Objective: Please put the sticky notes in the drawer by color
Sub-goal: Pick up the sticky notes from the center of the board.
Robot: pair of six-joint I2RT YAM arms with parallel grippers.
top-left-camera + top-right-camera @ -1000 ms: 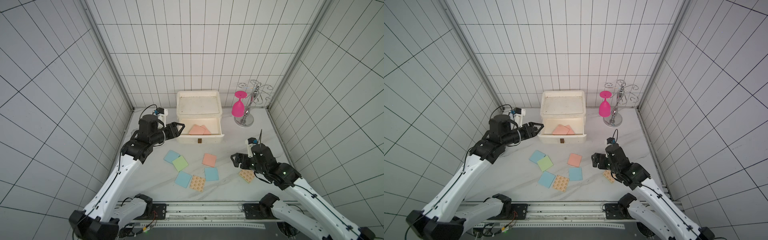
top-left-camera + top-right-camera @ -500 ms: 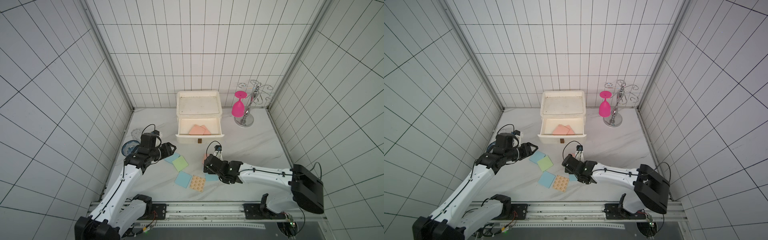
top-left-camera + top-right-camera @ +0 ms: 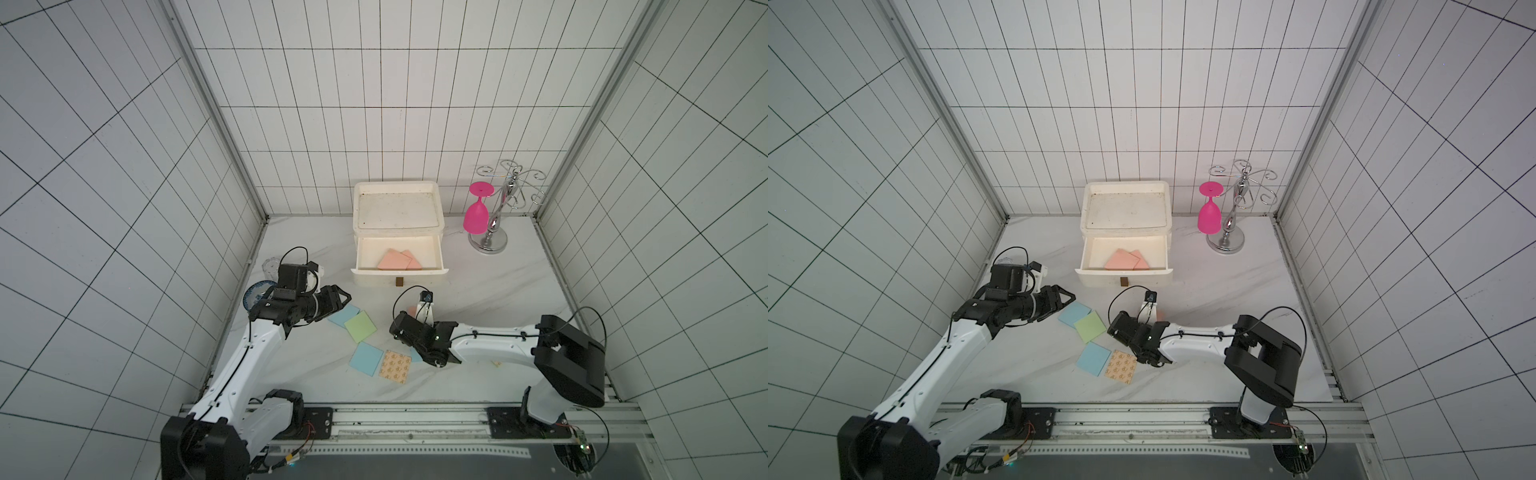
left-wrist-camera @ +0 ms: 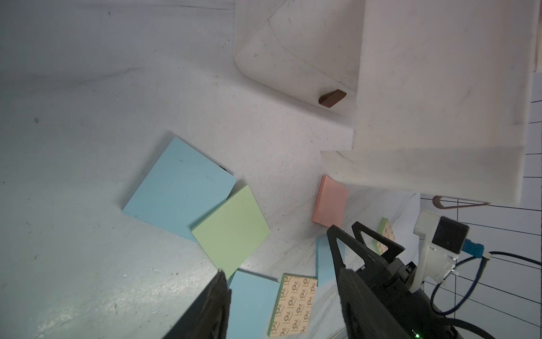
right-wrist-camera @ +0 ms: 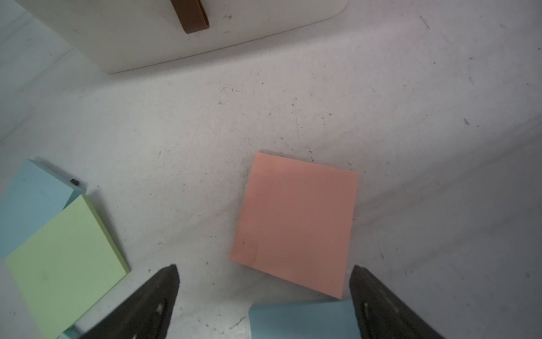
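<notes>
In the pulled-out top drawer [image 3: 399,275] of the chest [image 3: 397,208] we see two pink pads [image 3: 394,261] overlapping, so we judge the pink sorting begun and most of the job left. In front of the chest, on the surface [image 3: 478,291], seven pads wait. They are a loose pink pad [image 5: 296,223] nearest the chest, a green pad [image 3: 360,327] overlapping a blue pad [image 3: 343,316], a second blue pad [image 3: 365,359] just beside a tan pad [image 3: 395,365] farther from the chest, a third blue pad [image 5: 299,320], and a second tan pad [image 4: 384,234] mostly hidden by the right arm.

The right gripper [image 5: 264,267] hangs released, jaws spread wide and empty, on the side of the loose pink pad away from the chest. That pad's near edge reaches in between the jaws, and the third blue pad lies beneath. The left gripper [image 3: 345,298], jaws partly apart and holding nothing, hovers in front of the chest toward the left arm's side, next to the blue pad.
</notes>
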